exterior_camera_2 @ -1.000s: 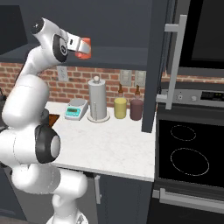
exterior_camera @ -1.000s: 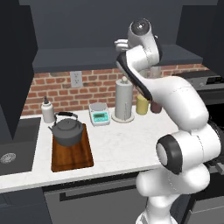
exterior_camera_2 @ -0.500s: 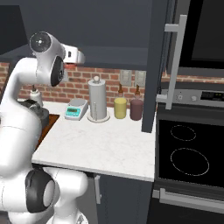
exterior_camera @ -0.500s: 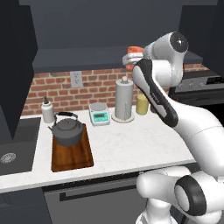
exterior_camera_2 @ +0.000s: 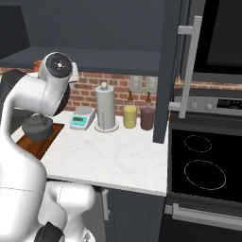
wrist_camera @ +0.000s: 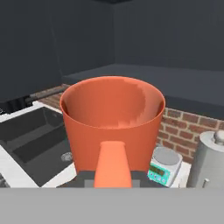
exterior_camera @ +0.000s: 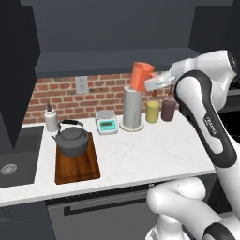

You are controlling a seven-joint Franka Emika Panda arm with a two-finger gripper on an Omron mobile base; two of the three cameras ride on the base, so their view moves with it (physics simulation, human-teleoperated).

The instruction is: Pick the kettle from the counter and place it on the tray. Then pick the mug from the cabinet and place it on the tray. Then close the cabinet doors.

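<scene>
My gripper (exterior_camera: 150, 83) is shut on the orange-red mug (exterior_camera: 141, 76), holding it tilted in the air in front of the open cabinet (exterior_camera: 112, 61), in front and to the left of the steel paper-towel cylinder (exterior_camera: 132, 108). In the hand view the mug (wrist_camera: 111, 118) is close up, mouth open toward the camera and its handle (wrist_camera: 113, 168) between my fingers. The dark grey kettle (exterior_camera: 72, 139) stands on the brown wooden tray (exterior_camera: 79, 171) at the left of the white counter (exterior_camera: 140, 150). From the right I see the kettle (exterior_camera_2: 38, 127) on the tray (exterior_camera_2: 47, 141), partly behind my arm.
A small scale (exterior_camera: 107, 122), a yellow jar (exterior_camera: 152, 111) and a maroon jar (exterior_camera: 168, 109) line the brick wall. A white bottle (exterior_camera: 50, 119) and the sink (exterior_camera: 9, 164) lie left of the tray. The open cabinet door (exterior_camera_2: 172, 71) with its bar handle (exterior_camera_2: 186, 61) hangs beside the stove (exterior_camera_2: 203, 165).
The arm has drawn the mug out of the cabinet and lowered it over the counter, in front and to the left of the paper-towel cylinder. The kettle and tray have not moved.
</scene>
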